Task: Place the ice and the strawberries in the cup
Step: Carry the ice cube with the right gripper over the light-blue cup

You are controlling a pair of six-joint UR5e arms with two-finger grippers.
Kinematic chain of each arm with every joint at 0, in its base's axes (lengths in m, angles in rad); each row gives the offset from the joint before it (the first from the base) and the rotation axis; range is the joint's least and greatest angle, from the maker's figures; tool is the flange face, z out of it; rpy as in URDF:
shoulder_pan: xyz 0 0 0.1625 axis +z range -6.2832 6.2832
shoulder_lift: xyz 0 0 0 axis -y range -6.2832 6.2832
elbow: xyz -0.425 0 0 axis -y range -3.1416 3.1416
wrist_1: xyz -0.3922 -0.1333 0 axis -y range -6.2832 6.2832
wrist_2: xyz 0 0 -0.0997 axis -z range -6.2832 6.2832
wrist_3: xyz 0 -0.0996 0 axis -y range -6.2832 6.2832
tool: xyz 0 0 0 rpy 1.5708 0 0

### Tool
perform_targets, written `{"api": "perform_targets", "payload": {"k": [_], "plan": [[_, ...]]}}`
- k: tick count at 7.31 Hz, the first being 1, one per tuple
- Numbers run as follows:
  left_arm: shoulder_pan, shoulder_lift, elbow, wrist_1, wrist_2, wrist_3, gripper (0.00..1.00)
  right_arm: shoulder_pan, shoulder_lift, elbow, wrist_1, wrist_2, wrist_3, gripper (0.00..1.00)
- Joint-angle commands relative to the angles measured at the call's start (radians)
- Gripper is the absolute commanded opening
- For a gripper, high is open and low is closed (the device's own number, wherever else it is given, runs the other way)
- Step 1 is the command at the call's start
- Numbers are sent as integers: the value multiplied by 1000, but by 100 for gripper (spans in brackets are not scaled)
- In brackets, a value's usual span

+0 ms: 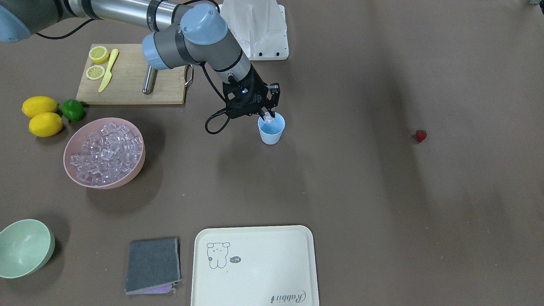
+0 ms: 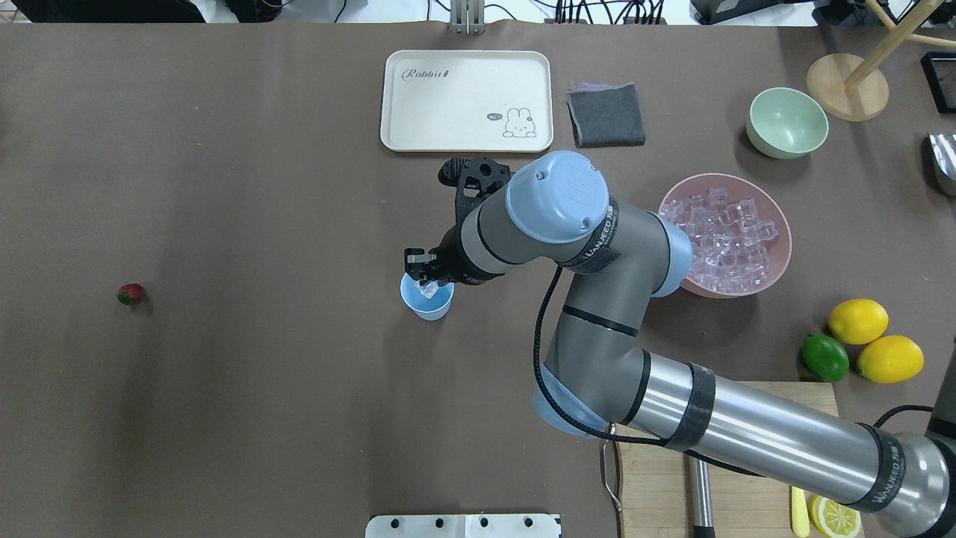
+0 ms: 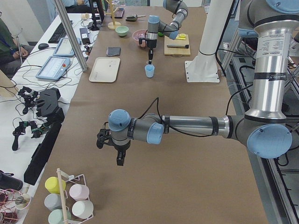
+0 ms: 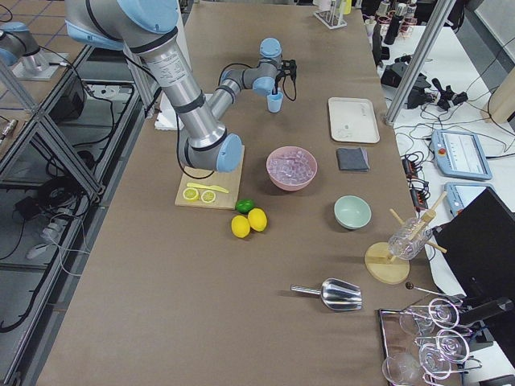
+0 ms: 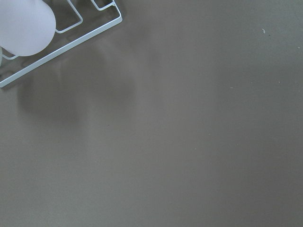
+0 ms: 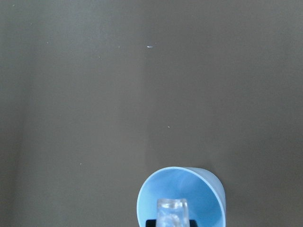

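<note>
Red, soft and easily bruised, the strawberry (image 2: 130,294) lies far left, well apart from the cup (image 2: 433,308); it is probably best pinched lightly across its widest part. At centre, the right gripper (image 2: 426,278) pinches one ice cube (image 2: 428,290) over the cup's mouth: hard, glassy, likely slippery, held on opposite flat faces. Further right, the pink bowl (image 2: 786,254) holds more ice (image 2: 728,239). The left gripper (image 3: 120,161) appears only in the side view, so open or closed cannot be told.

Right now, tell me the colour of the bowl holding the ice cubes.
Pink. The bowl shows best in the exterior front-facing view.
</note>
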Motion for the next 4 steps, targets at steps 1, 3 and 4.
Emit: {"api": "perform_targets", "payload": {"k": [1,3,4], "plan": [[0,-4,3,-1,0,0,98,-12,0,-6,0,-2,7,65],[0,-4,3,1,-1,0,98,-13,2,-4,0,0,13,98],[0,-7,4,1,-1,0,98,-13,2,0,1,0,22,99]]}}
